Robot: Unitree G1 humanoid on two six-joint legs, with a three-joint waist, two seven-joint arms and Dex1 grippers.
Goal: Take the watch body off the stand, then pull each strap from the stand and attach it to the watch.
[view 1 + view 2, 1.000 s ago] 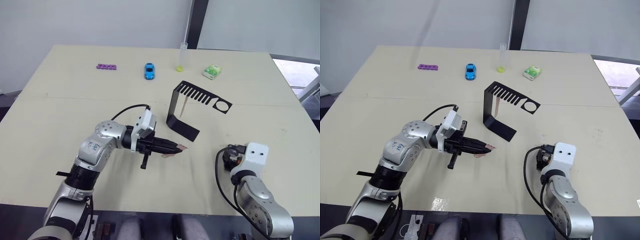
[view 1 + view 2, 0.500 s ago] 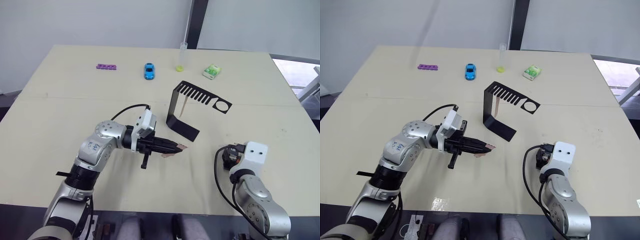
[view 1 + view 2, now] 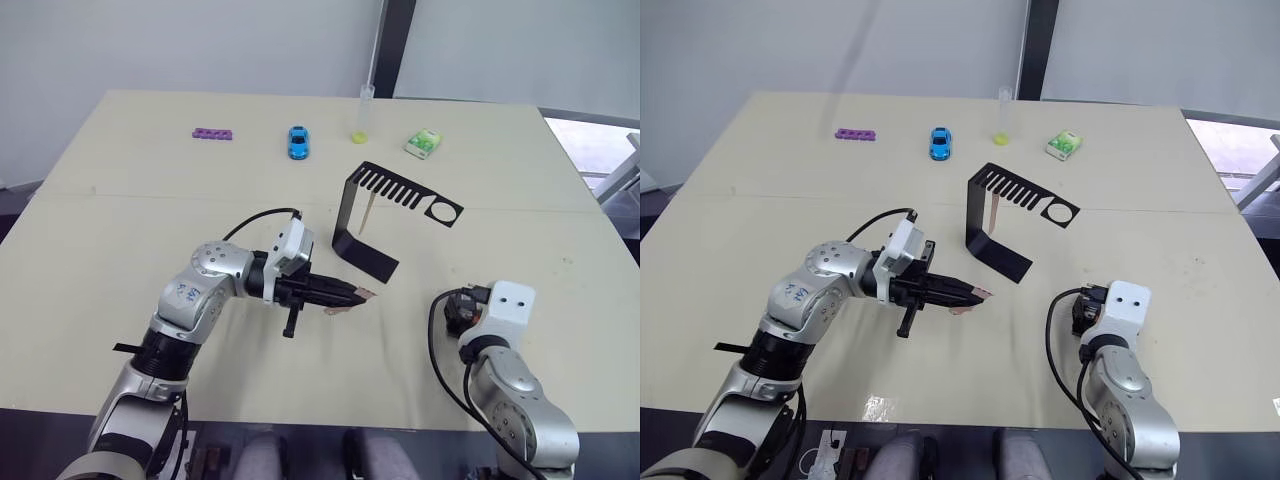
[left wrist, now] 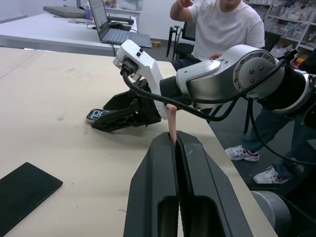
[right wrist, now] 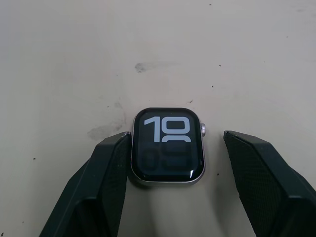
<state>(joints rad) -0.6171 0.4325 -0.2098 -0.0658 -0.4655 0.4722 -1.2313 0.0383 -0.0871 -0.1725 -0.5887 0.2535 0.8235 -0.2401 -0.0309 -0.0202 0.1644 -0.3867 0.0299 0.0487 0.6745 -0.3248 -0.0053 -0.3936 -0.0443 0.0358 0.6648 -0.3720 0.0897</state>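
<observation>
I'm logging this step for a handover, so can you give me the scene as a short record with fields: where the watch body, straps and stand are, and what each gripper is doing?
watch body: flat on the table, between the right gripper's open fingers
strap in hand: pinched in the shut left gripper
second strap: hangs from the stand's comb arm
stand: upright on the table, ring hole vacant

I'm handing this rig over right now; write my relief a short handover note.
Left gripper: shut on one strap, held off the stand.
Right gripper: open, fingers either side of the watch body, which lies flat on the table.
The stand stands upright mid-table; the second strap hangs from its slotted arm.
Done: watch body off the stand, first strap pulled.
Left: attach the first strap, then pull and attach the second.
</observation>
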